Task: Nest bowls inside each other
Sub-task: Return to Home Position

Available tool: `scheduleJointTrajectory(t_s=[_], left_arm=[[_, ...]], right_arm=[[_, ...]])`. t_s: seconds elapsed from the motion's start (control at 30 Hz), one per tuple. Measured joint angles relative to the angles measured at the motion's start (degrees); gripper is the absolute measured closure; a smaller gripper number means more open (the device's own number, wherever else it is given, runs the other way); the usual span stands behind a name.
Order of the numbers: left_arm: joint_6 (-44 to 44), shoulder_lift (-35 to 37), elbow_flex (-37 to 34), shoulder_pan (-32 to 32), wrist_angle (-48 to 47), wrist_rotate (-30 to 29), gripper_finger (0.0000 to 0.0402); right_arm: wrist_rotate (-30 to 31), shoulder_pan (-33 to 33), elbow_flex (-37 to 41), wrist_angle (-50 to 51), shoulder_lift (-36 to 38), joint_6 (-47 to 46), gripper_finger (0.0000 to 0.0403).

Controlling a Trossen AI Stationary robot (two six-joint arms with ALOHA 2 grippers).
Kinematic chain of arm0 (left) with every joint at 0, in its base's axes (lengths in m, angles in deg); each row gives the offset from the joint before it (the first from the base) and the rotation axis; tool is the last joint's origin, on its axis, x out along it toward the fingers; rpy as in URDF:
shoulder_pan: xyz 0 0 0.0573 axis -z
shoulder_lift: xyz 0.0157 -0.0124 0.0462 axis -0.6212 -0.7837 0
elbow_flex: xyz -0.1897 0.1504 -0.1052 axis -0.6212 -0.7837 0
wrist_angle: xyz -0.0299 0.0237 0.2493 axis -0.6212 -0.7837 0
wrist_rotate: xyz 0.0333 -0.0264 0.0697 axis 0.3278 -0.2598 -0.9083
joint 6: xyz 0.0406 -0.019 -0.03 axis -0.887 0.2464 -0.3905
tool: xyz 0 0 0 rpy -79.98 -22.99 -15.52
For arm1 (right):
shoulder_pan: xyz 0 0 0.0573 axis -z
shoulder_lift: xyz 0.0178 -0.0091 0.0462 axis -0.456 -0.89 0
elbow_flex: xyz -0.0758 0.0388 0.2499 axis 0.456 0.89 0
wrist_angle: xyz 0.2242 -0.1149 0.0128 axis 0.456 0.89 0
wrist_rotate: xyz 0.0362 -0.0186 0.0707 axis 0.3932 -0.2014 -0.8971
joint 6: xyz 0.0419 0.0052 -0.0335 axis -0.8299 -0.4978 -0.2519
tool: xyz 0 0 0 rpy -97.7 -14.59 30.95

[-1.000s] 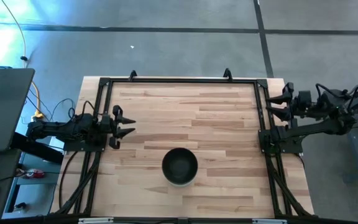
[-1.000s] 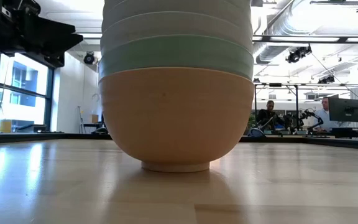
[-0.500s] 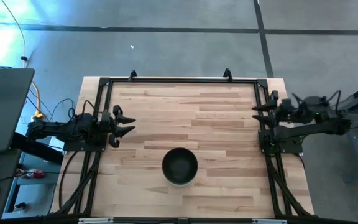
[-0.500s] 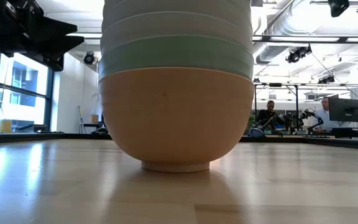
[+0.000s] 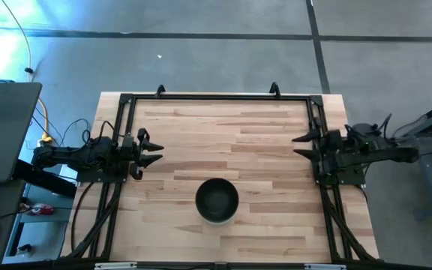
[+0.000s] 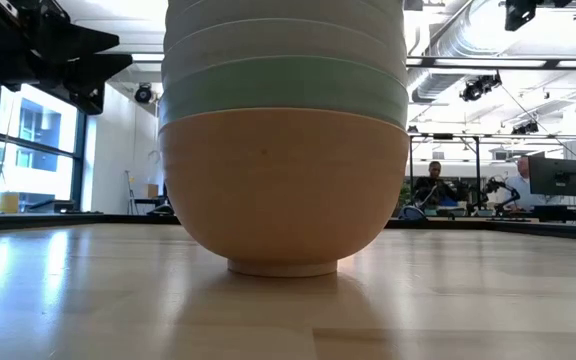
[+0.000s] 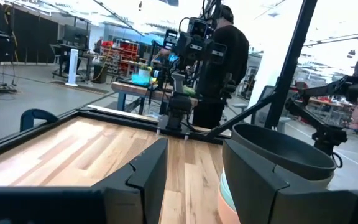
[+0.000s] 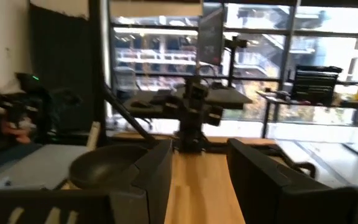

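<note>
The bowls stand nested in one stack (image 5: 217, 200) on the near middle of the table, with the black bowl (image 7: 284, 152) on top. The low view shows the peach-orange bowl (image 6: 283, 185) at the bottom, standing on its foot ring (image 6: 283, 267), the mint green bowl (image 6: 283, 85) above it, and white bowls (image 6: 283, 35) higher up. My left gripper (image 5: 152, 150) hovers open by the table's left edge. My right gripper (image 5: 300, 145) hovers open by the right edge. Neither gripper touches the stack.
A black frame (image 5: 216, 97) runs around the wooden table top (image 5: 223, 135). A dark grey panel and cables sit off the left edge. A person (image 7: 219, 62) stands beyond the table, and other people (image 6: 430, 185) sit in the room behind.
My right gripper has swung from beyond the table's right edge toward the left and near edges, and now reaches in over the right frame rail. The stack has not moved.
</note>
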Motion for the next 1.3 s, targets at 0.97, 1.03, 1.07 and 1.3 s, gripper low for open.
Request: scheduleJointTrajectory(t_s=[0.97,1.03,1.07,1.3], left_arm=[[0.9,0.0,0.0,0.0,-0.06,0.02,0.0257],[0.89,0.0,0.0,0.0,-0.07,0.02,0.0257],[0.89,0.0,0.0,0.0,-0.05,0.02,0.0257],[0.89,0.0,0.0,0.0,-0.04,0.02,0.0257]], right_arm=[[-5.46,-0.02,22.72,-36.69,-0.02,-4.11,0.0256],[-5.45,-0.02,23.48,-37.58,-0.02,-4.26,0.0256],[-5.35,-0.02,23.57,-37.69,-0.02,-4.33,0.0256],[-5.2,-0.02,23.59,-36.47,0.0,-3.93,0.0256]])
